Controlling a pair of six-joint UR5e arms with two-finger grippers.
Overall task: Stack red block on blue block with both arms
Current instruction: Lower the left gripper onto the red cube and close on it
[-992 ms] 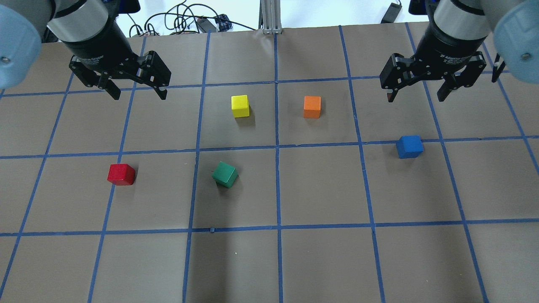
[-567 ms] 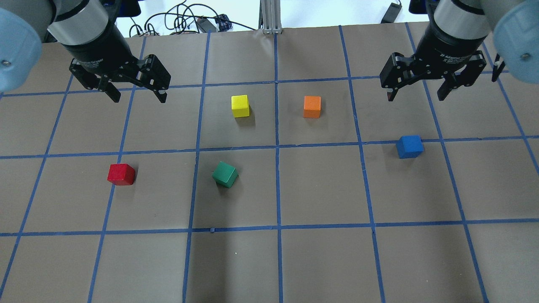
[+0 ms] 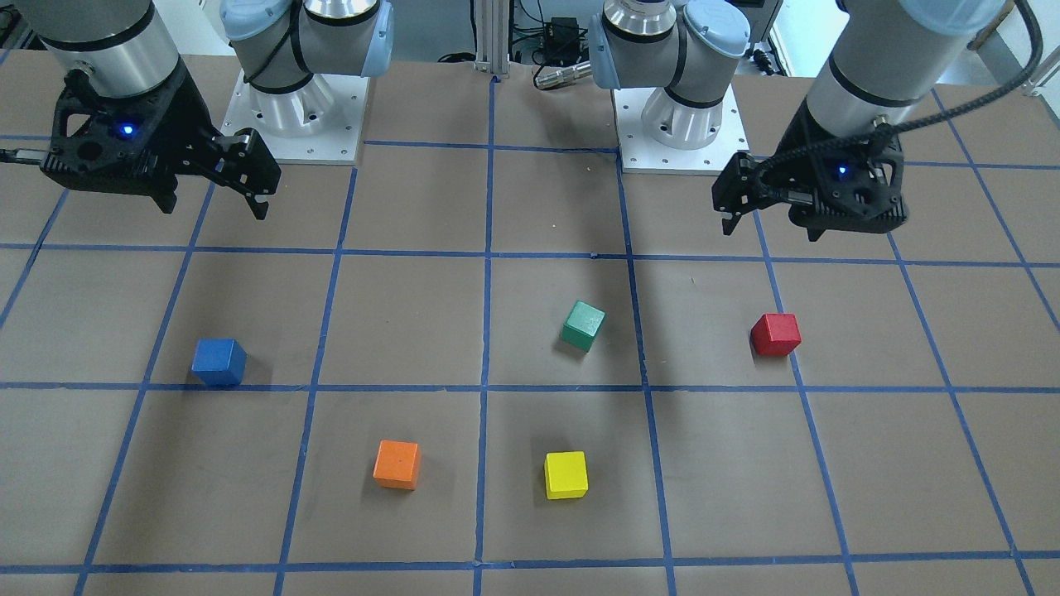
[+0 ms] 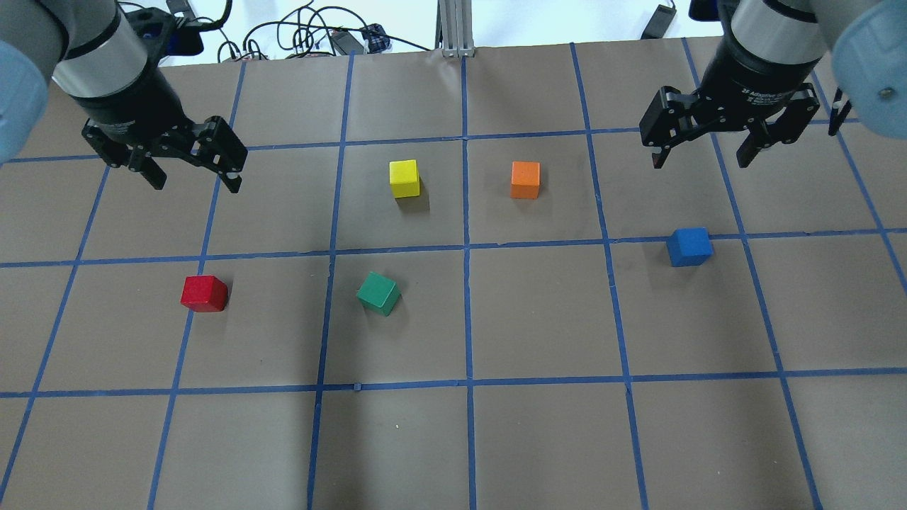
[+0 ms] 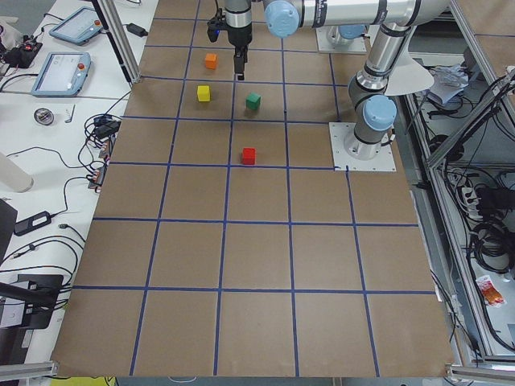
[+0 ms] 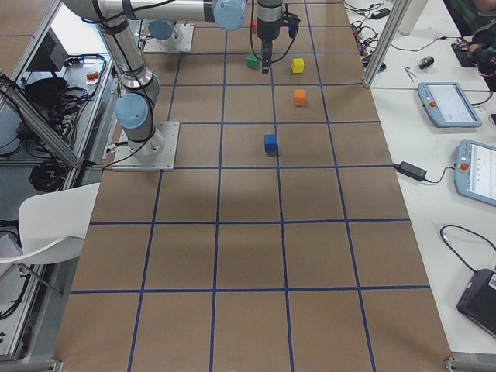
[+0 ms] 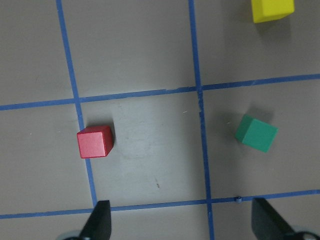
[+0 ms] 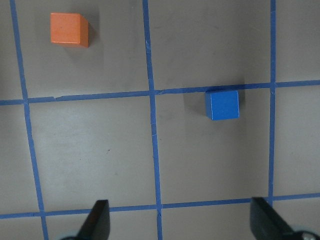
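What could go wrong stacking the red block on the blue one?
The red block and blue block lie far apart, so a long carry might drop it. The green block sits roughly between them and could get bumped. The right hand hangs open near the blue block, so the left hand could crowd it there.

We find ourselves in a robotics lab: two robot arms (image 3: 662, 50) bolted through steel plates (image 3: 344, 145) to a table (image 5: 265, 265) papered brown and gridded with blue tape (image 4: 468, 319), teach pendants (image 5: 63, 74) on the bench (image 5: 56, 157) at upper left of the left-side view, loose cables (image 5: 100, 149) beside them, aluminium framing (image 4: 453, 28) at the table's edge.
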